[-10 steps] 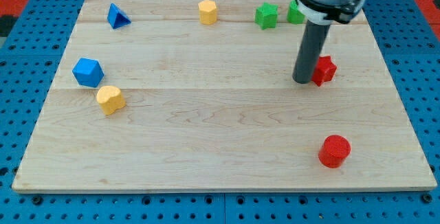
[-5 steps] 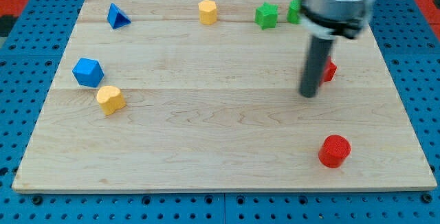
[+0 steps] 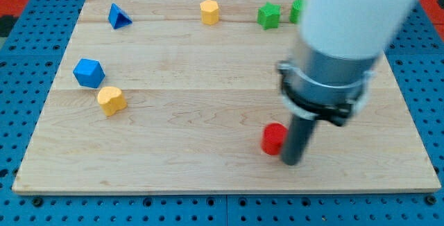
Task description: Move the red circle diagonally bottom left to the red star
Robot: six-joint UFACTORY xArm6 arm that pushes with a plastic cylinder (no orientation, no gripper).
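Starting at the view's left, a blue block (image 3: 89, 72) (chunky, many-sided) is sitting near the left edge of the wooden board (image 3: 208, 177), and a yellow block (image 3: 111, 100) with a rounded, heart-like outline is lying just below and to the right of it, the two nearly touching. Up toward the view's top left, a blue triangle (image 3: 118, 16) is resting near the board's far edge. Further right along that top edge, a yellow block (image 3: 209, 11) of hexagonal look is standing alone, and beyond it a green star (image 3: 268, 16) is sitting beside a second green block (image 3: 297, 10), whose shape I cannot make out because the arm is covering most of it.

Toward the view's lower right, the red circle (image 3: 274, 138) is lying on the board, well apart from the blocks on the left. My tip (image 3: 292, 162) is standing right against its right side, slightly lower in the view, touching or all but touching it (motion blur is making the exact contact hard to judge). The rod and the arm's pale body are filling the upper right of the view, and the red star is hiding somewhere behind them, so I cannot tell where it is lying. There is no pincer on this arm, only the plain rod, so nothing is being held.
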